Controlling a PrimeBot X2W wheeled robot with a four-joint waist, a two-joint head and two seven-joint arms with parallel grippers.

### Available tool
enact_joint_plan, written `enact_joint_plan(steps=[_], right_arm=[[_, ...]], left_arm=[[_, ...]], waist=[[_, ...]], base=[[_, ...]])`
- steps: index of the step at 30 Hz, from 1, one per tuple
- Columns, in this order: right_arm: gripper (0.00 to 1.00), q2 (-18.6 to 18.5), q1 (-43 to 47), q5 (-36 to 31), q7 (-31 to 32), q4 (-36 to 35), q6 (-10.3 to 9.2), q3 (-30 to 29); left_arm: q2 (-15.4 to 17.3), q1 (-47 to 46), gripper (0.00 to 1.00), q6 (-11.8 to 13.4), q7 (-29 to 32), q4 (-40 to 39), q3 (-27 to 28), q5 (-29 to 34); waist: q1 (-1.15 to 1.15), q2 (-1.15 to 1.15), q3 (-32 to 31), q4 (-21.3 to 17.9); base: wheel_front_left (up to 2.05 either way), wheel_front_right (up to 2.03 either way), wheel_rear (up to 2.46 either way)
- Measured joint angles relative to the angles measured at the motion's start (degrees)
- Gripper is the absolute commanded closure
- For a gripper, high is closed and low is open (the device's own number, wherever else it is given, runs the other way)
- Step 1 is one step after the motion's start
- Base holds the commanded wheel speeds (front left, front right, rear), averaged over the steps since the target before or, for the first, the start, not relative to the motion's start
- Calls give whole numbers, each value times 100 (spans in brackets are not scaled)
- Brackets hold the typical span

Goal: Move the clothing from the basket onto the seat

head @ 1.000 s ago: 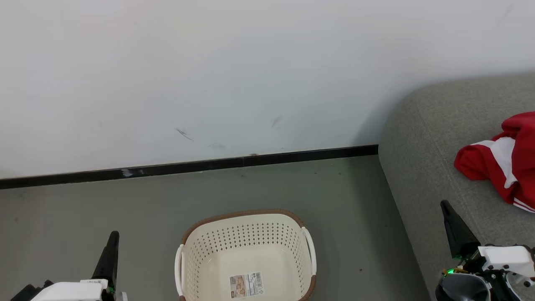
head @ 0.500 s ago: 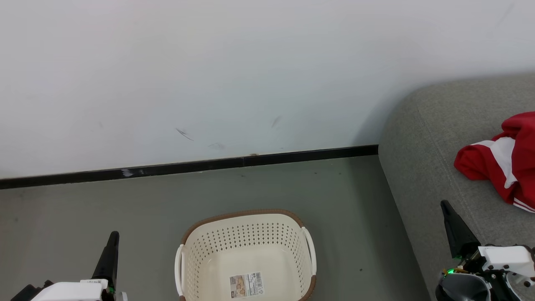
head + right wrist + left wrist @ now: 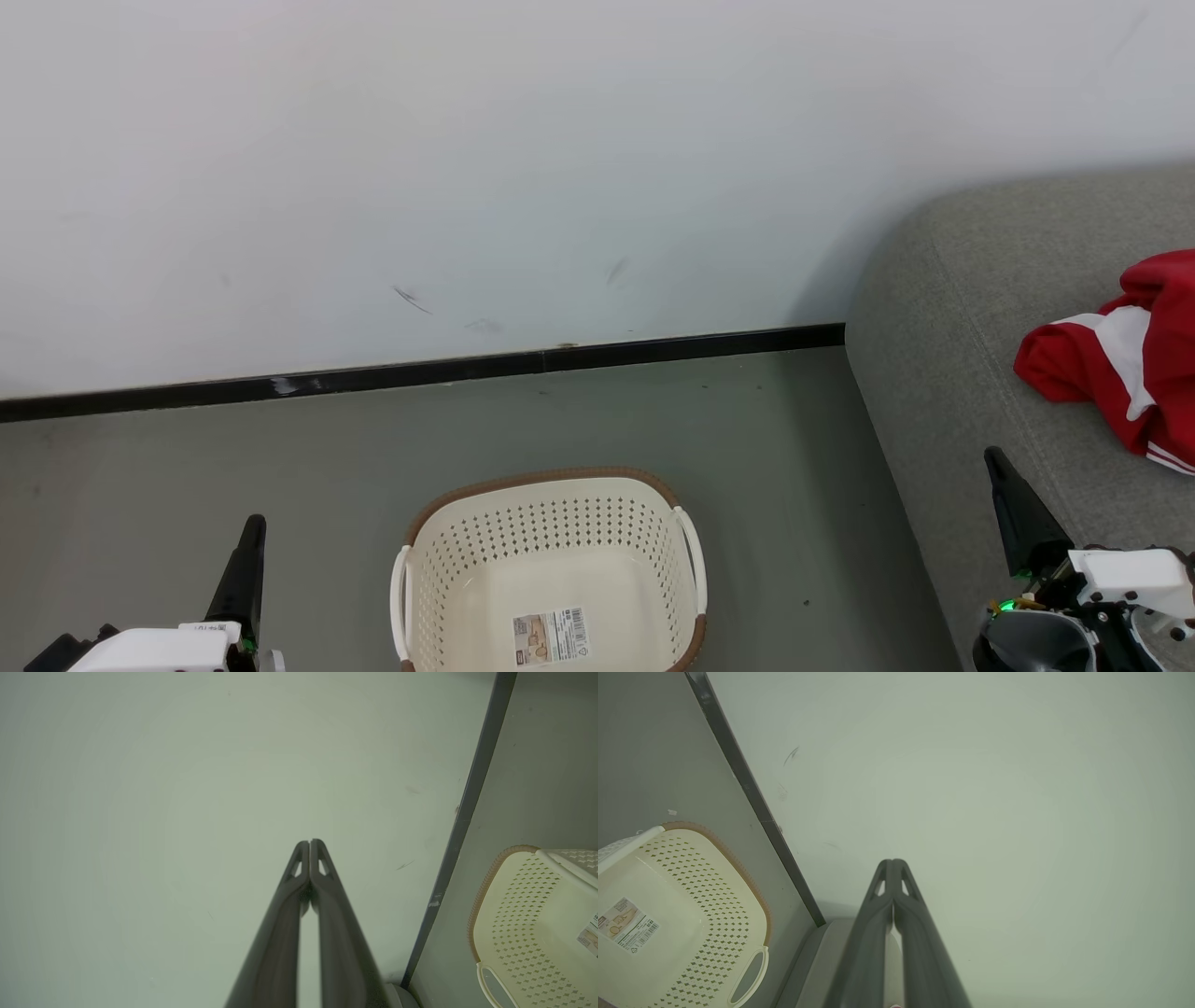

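The cream basket [image 3: 551,569] stands on the floor at the bottom centre of the head view, holding nothing but the paper label [image 3: 551,637] on its bottom. Red clothing with white panels [image 3: 1120,359] lies on the grey seat [image 3: 962,308] at the right edge. My left gripper [image 3: 250,534] points up at the lower left, shut with nothing in it, left of the basket. My right gripper [image 3: 997,462] is shut and empty over the seat's front part, below the clothing. The wrist views show each gripper [image 3: 893,862] [image 3: 309,843] with tips together against the wall, and the basket [image 3: 677,914] [image 3: 528,924] to one side.
A white wall [image 3: 467,168] with a black baseboard [image 3: 420,371] runs behind the basket. Grey floor [image 3: 187,467] spreads around the basket, between it and the seat.
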Motion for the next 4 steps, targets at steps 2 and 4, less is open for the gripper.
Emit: enact_joint_plan(steps=[2,4], right_arm=[[100,0,0,0,0,0,0,0],[100,0,0,0,0,0,0,0]], left_arm=[[0,-1,100,0,0,0,0,0],[-1,-1,100,0,0,1,0,0]], waist=[[0,0,0,0],[0,0,0,0]], base=[[0,0,0],[0,0,0]])
